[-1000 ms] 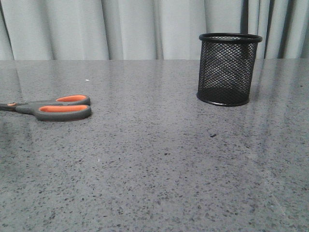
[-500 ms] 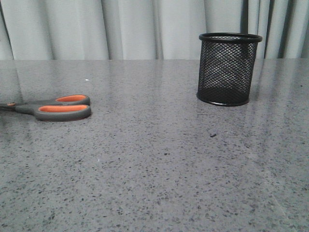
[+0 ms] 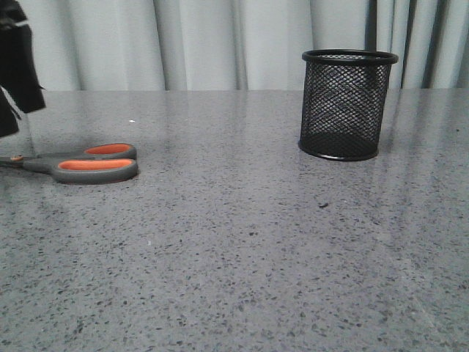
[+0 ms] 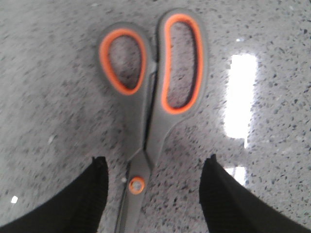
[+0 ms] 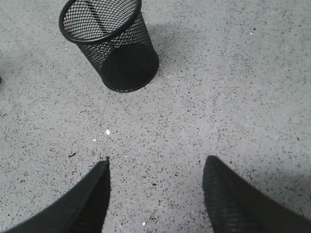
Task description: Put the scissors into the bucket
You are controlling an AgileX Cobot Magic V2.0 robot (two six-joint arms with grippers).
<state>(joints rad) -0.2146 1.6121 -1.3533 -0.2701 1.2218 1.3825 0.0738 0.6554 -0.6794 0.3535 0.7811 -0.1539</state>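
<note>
The scissors lie flat on the grey speckled table at the left, their grey handles lined in orange pointing right; the blades run off the left edge. Seen from the left wrist, the scissors lie shut, with the orange pivot screw between the fingers of my open left gripper, which hovers above them without touching. A dark part of the left arm shows at the top left of the front view. The black mesh bucket stands upright at the back right. My right gripper is open and empty, a short way from the bucket.
Grey curtains hang behind the table's far edge. Bright light reflections lie on the glossy tabletop beside the scissors.
The left arm has come into the front view at the top left, above the scissors' blades. Scissors and bucket have not moved.
</note>
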